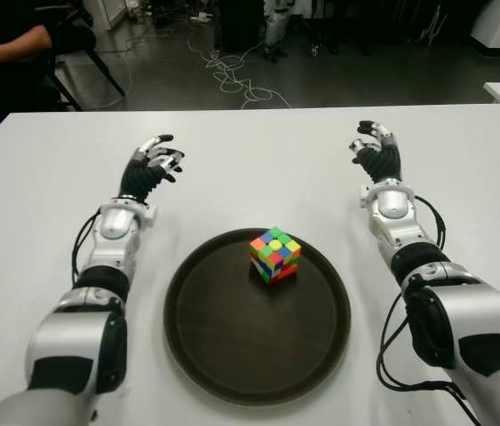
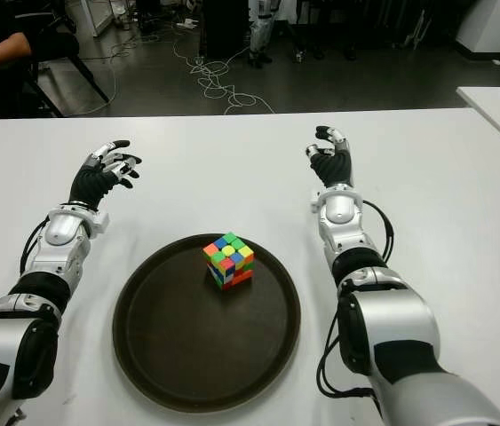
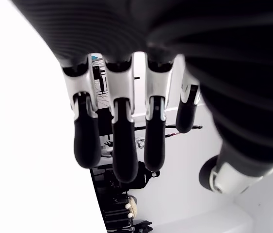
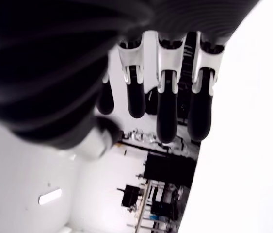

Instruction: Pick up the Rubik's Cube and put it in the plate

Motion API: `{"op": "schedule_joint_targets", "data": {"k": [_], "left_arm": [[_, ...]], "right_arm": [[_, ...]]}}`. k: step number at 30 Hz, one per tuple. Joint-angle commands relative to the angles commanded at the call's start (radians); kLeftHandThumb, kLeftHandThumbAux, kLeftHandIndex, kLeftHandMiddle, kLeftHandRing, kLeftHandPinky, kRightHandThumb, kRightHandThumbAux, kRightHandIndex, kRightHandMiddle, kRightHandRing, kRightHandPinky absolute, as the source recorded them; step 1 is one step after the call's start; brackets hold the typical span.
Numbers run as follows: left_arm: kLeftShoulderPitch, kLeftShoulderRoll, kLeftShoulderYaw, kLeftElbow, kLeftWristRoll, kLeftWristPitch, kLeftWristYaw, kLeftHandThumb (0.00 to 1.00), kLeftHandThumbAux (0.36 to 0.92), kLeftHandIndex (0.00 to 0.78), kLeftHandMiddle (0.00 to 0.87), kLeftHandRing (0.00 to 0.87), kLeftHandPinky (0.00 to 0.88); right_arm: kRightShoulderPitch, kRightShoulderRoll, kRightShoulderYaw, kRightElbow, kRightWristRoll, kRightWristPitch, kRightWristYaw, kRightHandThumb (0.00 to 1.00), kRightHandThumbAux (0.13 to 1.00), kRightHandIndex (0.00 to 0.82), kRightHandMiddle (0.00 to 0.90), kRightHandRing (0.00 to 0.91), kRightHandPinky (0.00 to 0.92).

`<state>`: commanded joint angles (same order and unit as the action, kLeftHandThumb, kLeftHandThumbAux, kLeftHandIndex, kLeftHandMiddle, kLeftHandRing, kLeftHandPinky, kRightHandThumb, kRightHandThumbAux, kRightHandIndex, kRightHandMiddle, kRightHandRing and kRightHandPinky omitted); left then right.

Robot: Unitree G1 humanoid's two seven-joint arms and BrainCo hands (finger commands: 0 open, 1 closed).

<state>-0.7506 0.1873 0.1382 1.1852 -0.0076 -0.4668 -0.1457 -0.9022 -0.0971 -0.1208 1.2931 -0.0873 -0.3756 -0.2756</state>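
Both hands hold nothing: the left hand (image 1: 154, 161) hovers with its fingers (image 3: 118, 145) extended and loosely spread, and the right hand (image 1: 376, 153) shows its fingers (image 4: 167, 116) likewise relaxed and apart, with only air between them in each wrist view.

The Rubik's Cube (image 1: 275, 254) sits inside the plate (image 1: 205, 346), in the far part of it and slightly toward the robot's right of the plate's middle. It rests flat on the dark surface, turned so that one vertical edge faces the camera, with its mixed green, yellow, orange, blue and pink stickers showing on top and on two sides. Neither hand touches it.

That plate is a round, dark brown tray with a low raised rim, lying on the white table (image 1: 45, 186) directly in front of the robot. Left hand and forearm lie beyond the plate's far left edge, well apart from the cube; right hand and forearm lie off the plate's far right edge, also well apart from it. Black cables (image 1: 392, 355) loop beside the right arm, just off the plate's right rim.

Past the table's far edge, beyond the plate, is a dark floor strewn with white cords (image 1: 232, 75). At the far left a person's arm (image 1: 5, 46) in a dark sleeve shows.
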Motion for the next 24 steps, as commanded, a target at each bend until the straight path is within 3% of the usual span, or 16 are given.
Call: {"op": "schedule_joint_targets", "data": {"k": [24], "left_arm": [[0.004, 0.001, 0.008, -0.004, -0.002, -0.006, 0.007, 0.308, 0.626, 0.22, 0.404, 0.486, 0.535]], "right_arm": [[0.016, -0.016, 0.038, 0.004, -0.06, -0.06, -0.036, 0.669, 0.733, 0.409, 0.382, 0.453, 0.493]]}}
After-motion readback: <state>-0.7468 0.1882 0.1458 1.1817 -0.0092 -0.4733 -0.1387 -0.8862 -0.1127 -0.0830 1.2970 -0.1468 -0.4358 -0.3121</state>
